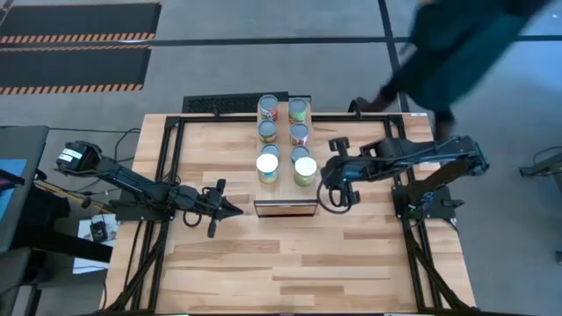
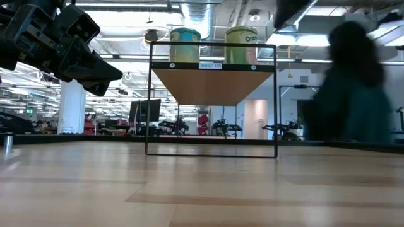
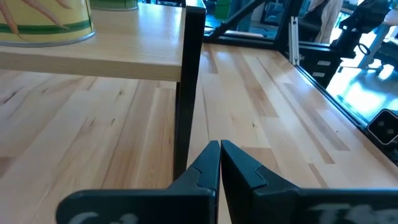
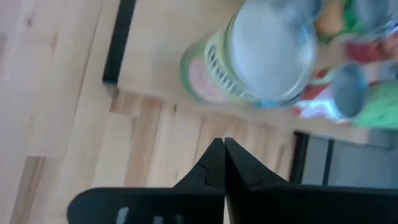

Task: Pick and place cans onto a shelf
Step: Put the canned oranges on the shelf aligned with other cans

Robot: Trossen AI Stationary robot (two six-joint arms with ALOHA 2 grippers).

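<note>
**Right claw empty and shut beside loaded shelf**

Right gripper (image 4: 219, 163) nearest the lens in its wrist view, bottom centre: fingers pressed tip to tip, nothing between them. Just beyond, upper right of that frame, a yellow-green can (image 4: 249, 59) with a pale top stands upright on the shelf (image 4: 155, 74).

High view: shelf (image 1: 285, 208) centre frame, the cans in two rows of four running up from it; the front pair are white-topped (image 1: 268, 164) and pale-topped (image 1: 305, 167). Right gripper (image 1: 335, 195) sits just right of the shelf's front end, clear of the cans. Left gripper (image 1: 230, 209) centre-left, fingers closed on nothing, tip pointing at the shelf's left end; parked.

Low view: two cans up top on the shelf board, upper centre. A blurred person at right, behind the table.

Judgement: all visible cans look placed, so the step reads as pull-away. Do it well: back the right arm straight out and up, keeping it off the near can.
</note>
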